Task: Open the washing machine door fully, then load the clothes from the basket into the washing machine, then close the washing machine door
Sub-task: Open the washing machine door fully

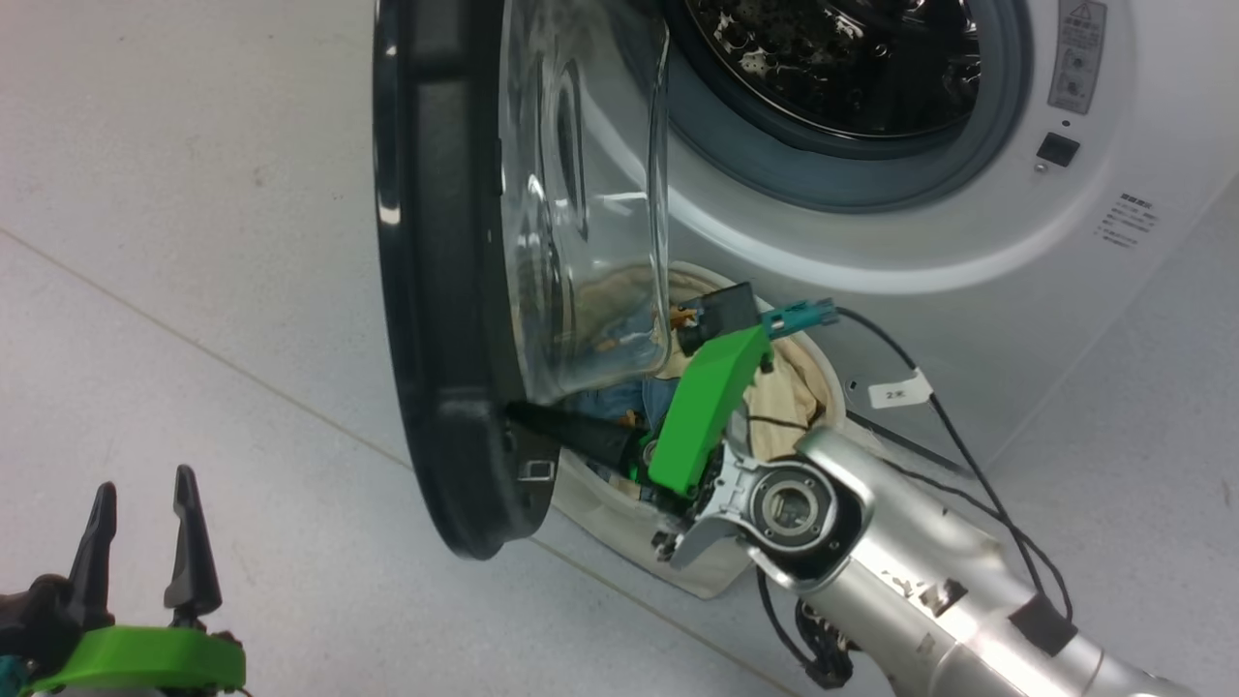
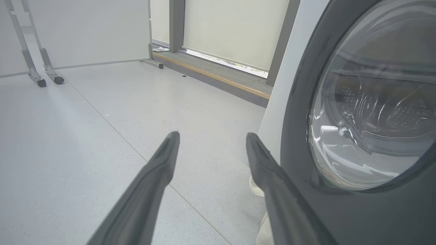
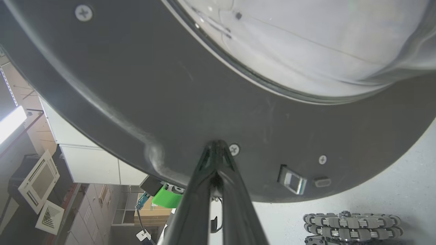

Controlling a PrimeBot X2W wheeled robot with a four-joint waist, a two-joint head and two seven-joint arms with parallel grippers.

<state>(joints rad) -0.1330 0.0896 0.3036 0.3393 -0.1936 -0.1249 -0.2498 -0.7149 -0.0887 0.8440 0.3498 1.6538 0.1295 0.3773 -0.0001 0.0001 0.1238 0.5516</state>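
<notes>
One grey, seemingly tiled floor (image 2: 68, 136).

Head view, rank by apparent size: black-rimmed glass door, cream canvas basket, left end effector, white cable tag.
1. black-rimmed glass door
2-3. cream canvas basket, left end effector: unsure; basket mostly hidden, end effector near camera
4. white cable tag

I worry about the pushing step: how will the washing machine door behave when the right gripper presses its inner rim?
The washing machine door looks rigid, with a thick black rim, so it should swing whole, not flex. The shut right gripper meets smooth plastic, so it may slip. The glass bowl likely adds weight.
</notes>
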